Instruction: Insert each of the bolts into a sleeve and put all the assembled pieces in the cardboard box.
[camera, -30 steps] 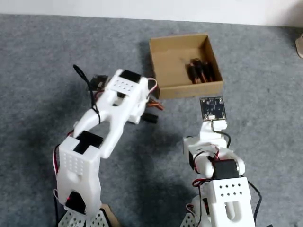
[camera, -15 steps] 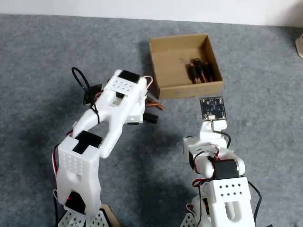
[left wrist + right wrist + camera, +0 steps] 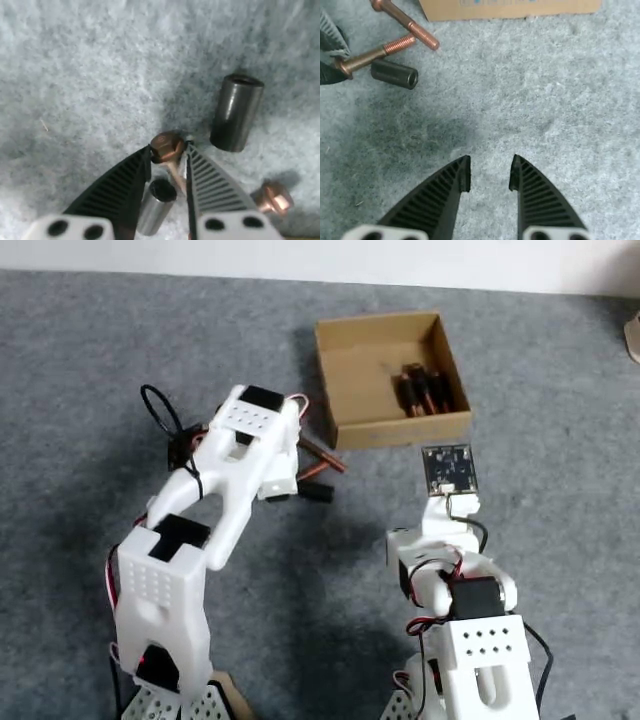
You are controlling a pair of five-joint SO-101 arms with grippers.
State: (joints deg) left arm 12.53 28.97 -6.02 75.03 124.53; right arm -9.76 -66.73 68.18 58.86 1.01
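My left gripper (image 3: pixel 168 151) is shut on the hex head of a copper bolt (image 3: pixel 166 143), whose shank (image 3: pixel 377 54) points toward the cardboard box (image 3: pixel 352 375). A black sleeve (image 3: pixel 236 112) lies just beside it on the carpet. A second copper bolt (image 3: pixel 405 22) lies close to the box's front wall. A grey sleeve (image 3: pixel 156 206) shows under the left fingers. Several assembled pieces (image 3: pixel 424 390) lie inside the box. My right gripper (image 3: pixel 490 174) hangs open over bare carpet, short of the box, with nothing between its fingers.
Grey carpet (image 3: pixel 560 490) covers the whole work area, with free room to the right of the box and between the arms. The left arm (image 3: pixel 250 440) leans over the spot just left of the box's front corner. A pale object (image 3: pixel 632 338) sits at the right edge.
The left arm has swung a little to the left, away from the box, uncovering more of the copper bolts. The right arm has stayed still.
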